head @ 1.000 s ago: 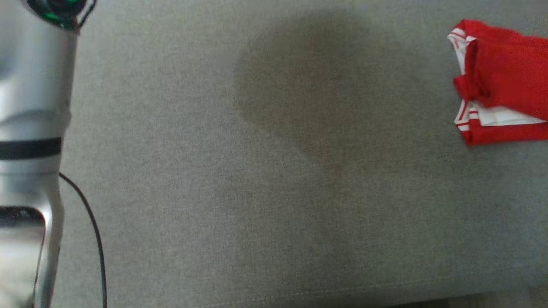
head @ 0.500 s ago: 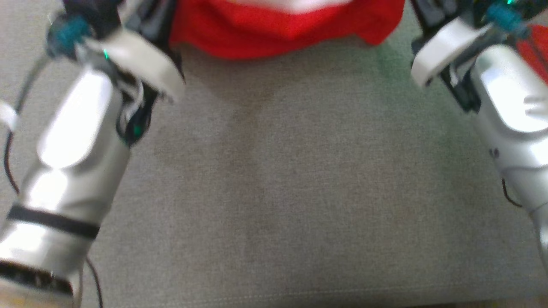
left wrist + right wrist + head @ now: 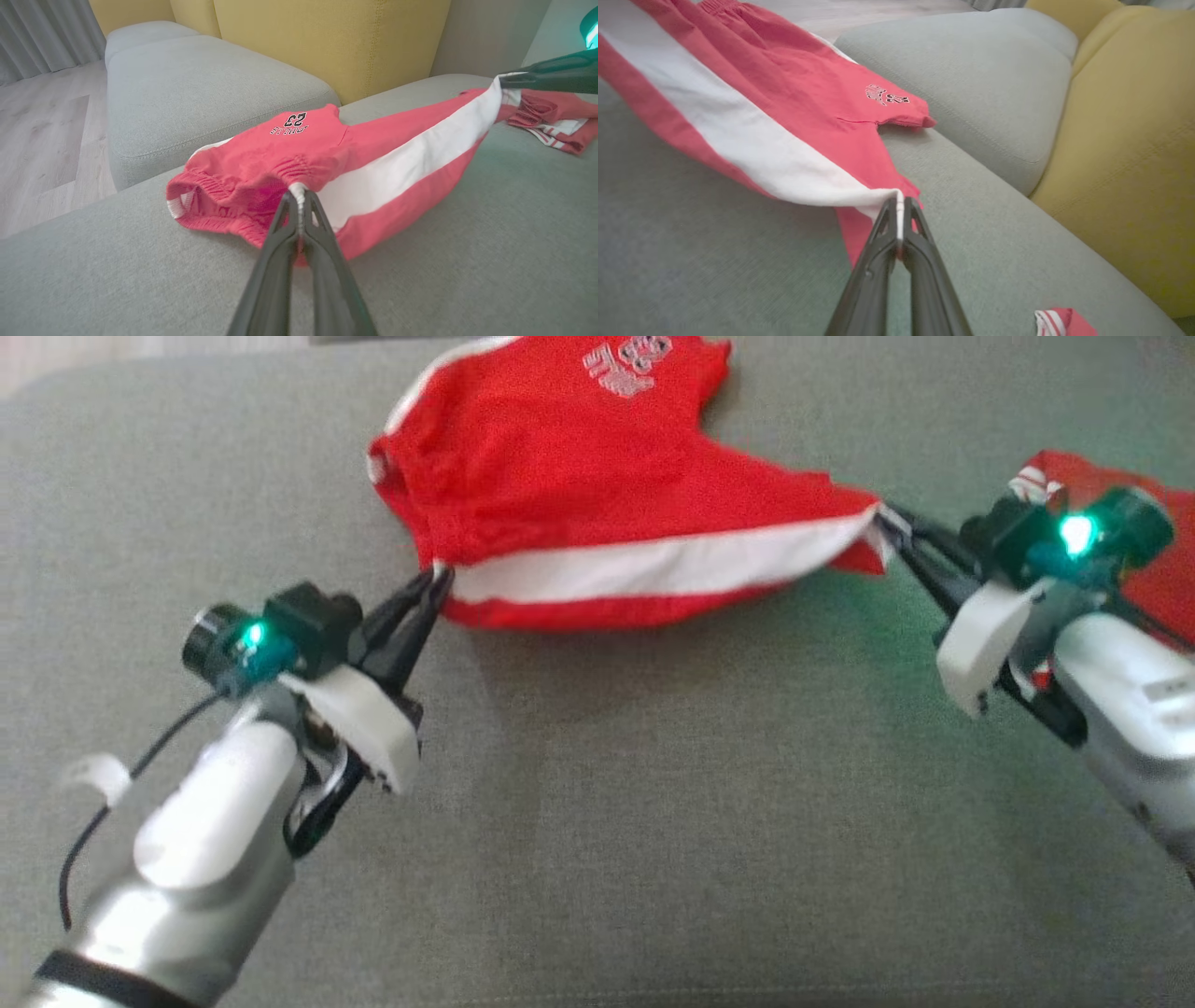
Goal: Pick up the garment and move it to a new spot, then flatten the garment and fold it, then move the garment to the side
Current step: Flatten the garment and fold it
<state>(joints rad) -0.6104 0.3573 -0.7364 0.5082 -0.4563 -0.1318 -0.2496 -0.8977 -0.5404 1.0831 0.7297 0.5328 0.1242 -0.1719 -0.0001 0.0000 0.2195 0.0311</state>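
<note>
Because we want it flat, our left gripper (image 3: 439,581) and right gripper (image 3: 887,518), jaws clamped on opposite ends of its striped edge, stretch the garment (image 3: 560,476) across the near sofa seat.

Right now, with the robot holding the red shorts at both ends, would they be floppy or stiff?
Probably floppy: the red shorts sag between the left gripper and right gripper, and the far leg drapes on the sofa. Likely light, since two thin pinches lift that edge. Probably not slippery: the cloth looks soft and bunched.
</note>
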